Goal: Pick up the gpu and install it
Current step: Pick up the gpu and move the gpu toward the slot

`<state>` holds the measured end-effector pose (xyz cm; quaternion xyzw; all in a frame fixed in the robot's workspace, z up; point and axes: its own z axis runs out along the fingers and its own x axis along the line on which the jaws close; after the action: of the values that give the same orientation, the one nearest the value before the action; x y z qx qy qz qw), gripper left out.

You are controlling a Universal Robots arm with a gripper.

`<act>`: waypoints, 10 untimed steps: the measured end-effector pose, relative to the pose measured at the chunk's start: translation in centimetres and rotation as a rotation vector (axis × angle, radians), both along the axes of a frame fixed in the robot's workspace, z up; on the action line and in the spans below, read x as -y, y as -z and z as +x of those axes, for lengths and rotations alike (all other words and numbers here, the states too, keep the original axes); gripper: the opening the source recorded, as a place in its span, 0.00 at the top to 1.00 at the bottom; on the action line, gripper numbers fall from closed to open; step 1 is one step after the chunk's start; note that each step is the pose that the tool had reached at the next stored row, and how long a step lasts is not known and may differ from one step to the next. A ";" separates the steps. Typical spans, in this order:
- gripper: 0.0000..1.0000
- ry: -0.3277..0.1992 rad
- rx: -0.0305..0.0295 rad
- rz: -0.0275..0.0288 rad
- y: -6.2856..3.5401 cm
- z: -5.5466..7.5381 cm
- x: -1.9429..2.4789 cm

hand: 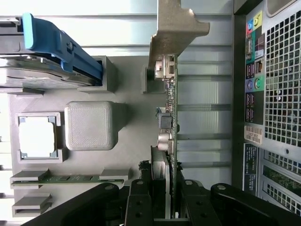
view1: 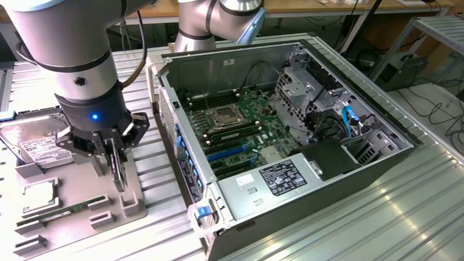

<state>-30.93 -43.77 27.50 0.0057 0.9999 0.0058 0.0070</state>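
Arm's pointing straight down with the gripper (view1: 114,162) clamped on the gpu (hand: 172,35), card hanging edge-on right under it over the tray (view1: 76,190), case (view1: 305,217) alongside.

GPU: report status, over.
Status: gripper shut on the gpu. Card stands on edge over the gray fixture tray, not yet in the computer case. Case side wall stands between card and motherboard.
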 end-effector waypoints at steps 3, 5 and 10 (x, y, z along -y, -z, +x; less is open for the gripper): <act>0.72 0.000 0.0000 0.0001 -0.32 0.0 0.00; 0.72 0.000 0.0000 0.0000 -0.47 0.0 0.00; 0.72 0.000 0.0001 0.0002 -1.08 0.0 0.00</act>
<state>-30.93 -43.77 28.58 0.0056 0.9999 0.0059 0.0070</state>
